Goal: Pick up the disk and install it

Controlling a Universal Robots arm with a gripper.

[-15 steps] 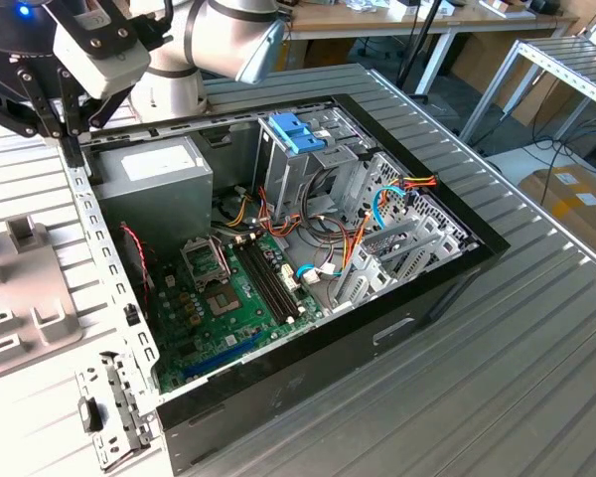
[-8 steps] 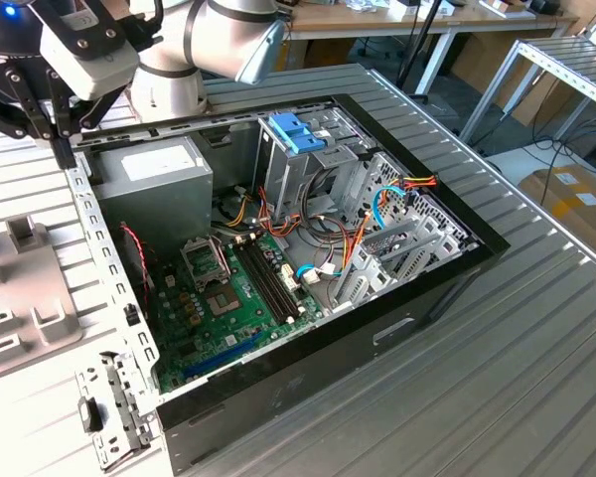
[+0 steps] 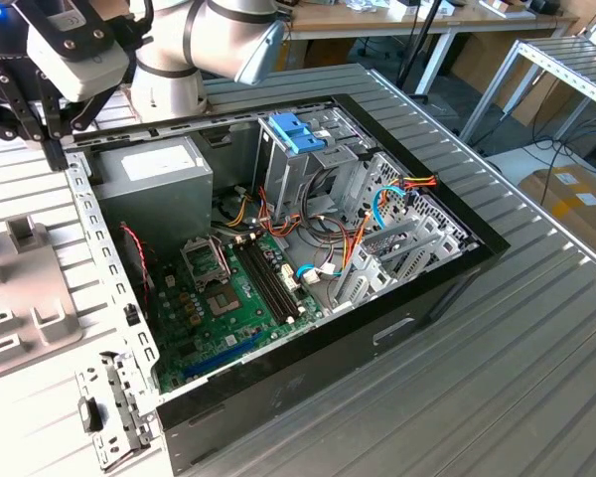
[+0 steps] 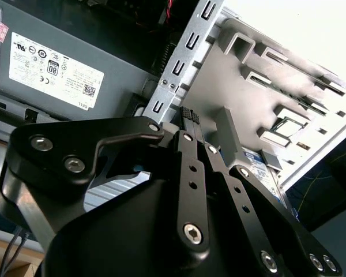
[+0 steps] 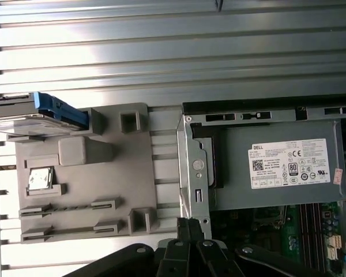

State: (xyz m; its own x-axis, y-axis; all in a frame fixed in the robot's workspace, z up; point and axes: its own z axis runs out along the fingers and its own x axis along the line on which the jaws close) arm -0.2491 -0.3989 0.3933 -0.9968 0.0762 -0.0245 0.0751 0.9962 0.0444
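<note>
Open PC case (image 3: 427,308) sits on ribbed metal table (image 3: 497,397). Inside case: grey PSU (image 3: 149,174) in far corner twd the exterior view's left, green mobo (image 3: 228,318) on case floor nearer cam, light-blue latch block (image 3: 296,129) atop drive cage at far wall, orange/blue cables (image 3: 377,204) beside cage. Gripper (image 3: 52,149) hangs just outside case's PSU corner; arm (image 3: 209,40) behind case. Grey fixture tray (image 3: 20,288) off case's side, the exterior view's left. Metal bracket (image 3: 109,417) by case's near corner.
</note>
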